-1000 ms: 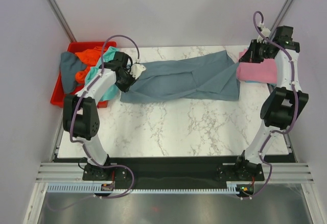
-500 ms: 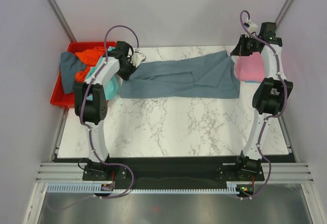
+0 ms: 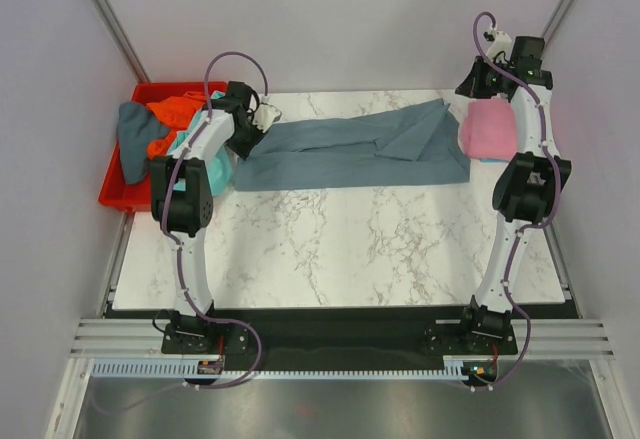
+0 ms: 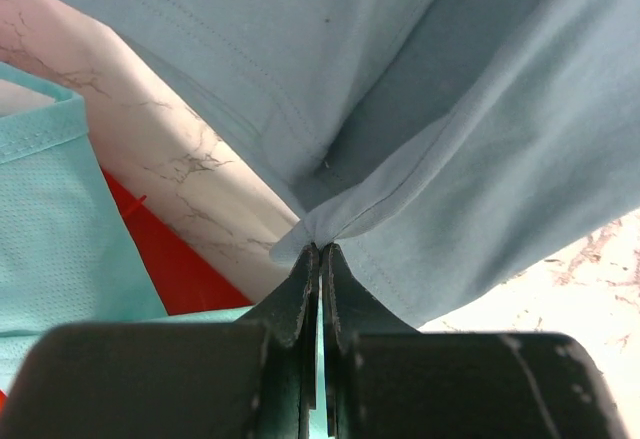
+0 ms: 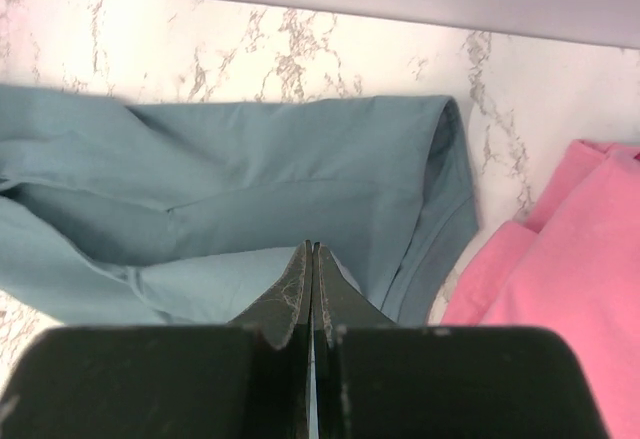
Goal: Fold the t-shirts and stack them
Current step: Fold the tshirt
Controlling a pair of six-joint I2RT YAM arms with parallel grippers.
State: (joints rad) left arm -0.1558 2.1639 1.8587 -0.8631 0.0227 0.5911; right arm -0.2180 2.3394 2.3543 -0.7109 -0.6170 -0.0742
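Past the blue-grey shirt [image 4: 480,159] pinched by left tool [image 4: 320,251] — bin [image 4: 185,279] lies half-hidden.

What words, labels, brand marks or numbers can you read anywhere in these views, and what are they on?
No text can be read in any view.
The slate blue-grey cloth t-shirt, the pink cloth t-shirt and the teal mesh t-shirt: plain, no print or tag showing.
The red plastic bin and the white marble-pattern table top: no markings.
The small fittings at the arm bases: too small to tell.
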